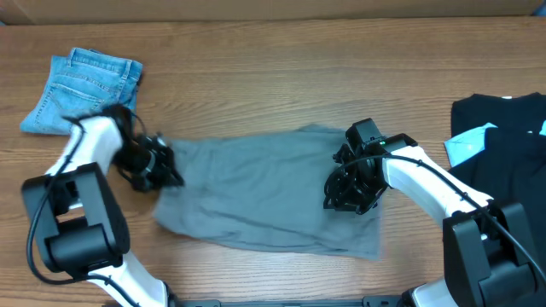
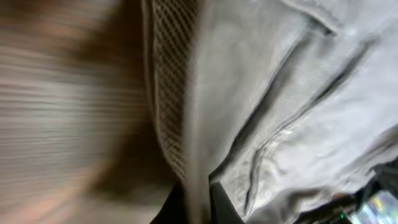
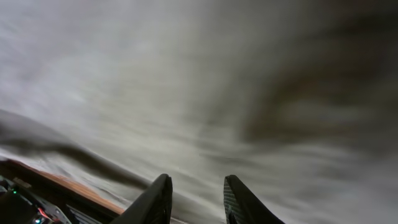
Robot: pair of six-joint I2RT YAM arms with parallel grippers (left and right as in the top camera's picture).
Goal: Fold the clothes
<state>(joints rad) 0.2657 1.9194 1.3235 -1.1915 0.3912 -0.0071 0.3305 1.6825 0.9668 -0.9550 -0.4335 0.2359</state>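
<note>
Two grippers are placed at the grey shorts (image 1: 256, 196), which are spread across the middle of the tabletop (image 1: 299, 77). The left gripper (image 1: 166, 175) is closed on the shorts' left edge, with fabric pinched between its fingers. The right gripper (image 1: 345, 200) is held low over the right part, its fingers seen slightly apart. Small denim shorts (image 1: 81, 89) are laid at the far left, black garments (image 1: 503, 128) at the right edge.

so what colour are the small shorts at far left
Light blue: the small denim shorts show best overhead.
</note>
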